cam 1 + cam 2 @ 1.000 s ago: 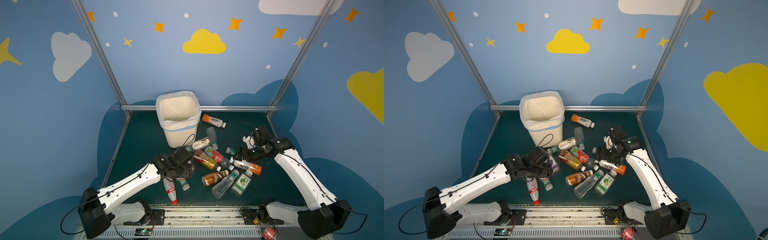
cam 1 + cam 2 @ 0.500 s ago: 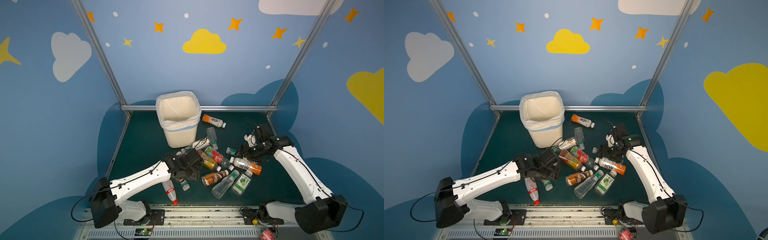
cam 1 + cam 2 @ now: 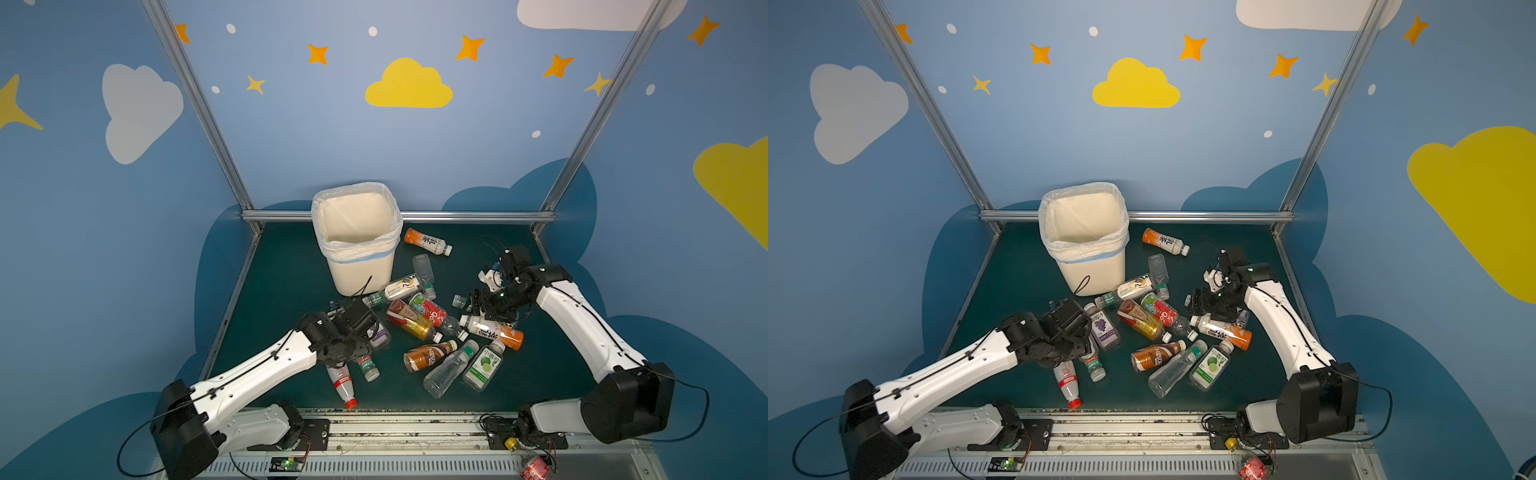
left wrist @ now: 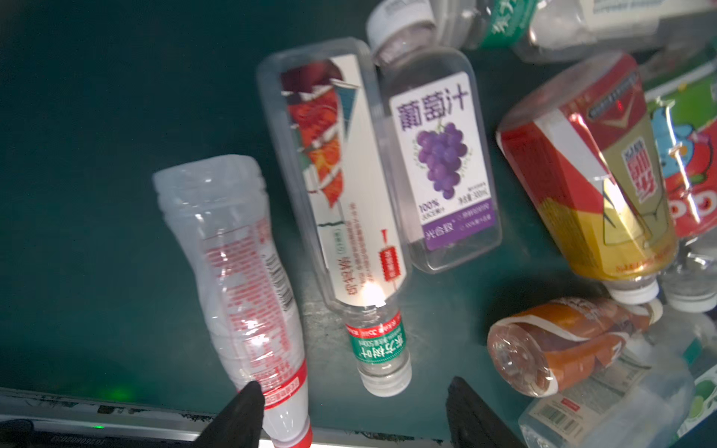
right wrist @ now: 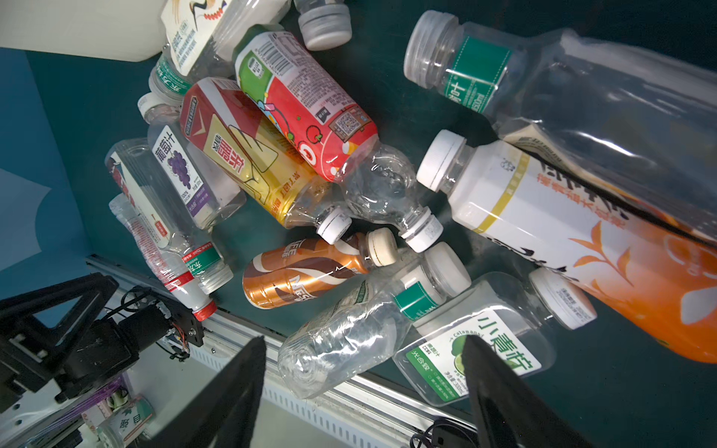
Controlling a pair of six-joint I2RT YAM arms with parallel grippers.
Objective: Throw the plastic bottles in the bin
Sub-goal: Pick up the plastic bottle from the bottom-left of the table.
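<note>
Dk green table [image 3: 282, 291] inside a blue booth, cloud + star decals on walls [image 3: 374, 158]. Plastic bottles [image 3: 430, 309] all lie on their sides on the table, outside the bin [image 3: 359, 274], most in a loose pile at centre just in front of it. Bin stands upright at back-centre, bag-lined, mouth open.

Pile: red-gold label bottle [image 3: 409, 324] touching the red cartoon one; brown coffee bottle [image 3: 428, 354], plain clear bottle [image 3: 446, 370] and lime-label bottle [image 3: 482, 365] side by side nearer the front rail [image 3: 395, 419]. White-label bottle [image 3: 399, 286] sits against the bin base. One orange tea bottle [image 3: 428, 242] lies apart, beside the bin at the back.

Left edge of pile: grape-label bottle [image 4: 442, 163] next to a green-band bottle [image 4: 349, 194], then a red-cap bottle [image 4: 240, 271].

Left gripper [image 4: 353, 382] is over that left group, fingers spread, nothing between them. One tip overlaps the red-cap bottle's neck; contact can't tell.

Right gripper [image 5: 364, 338] is over the pile's right edge near an orange-white tea bottle [image 3: 492, 330], fingers spread wide, pinching nothing.
</note>
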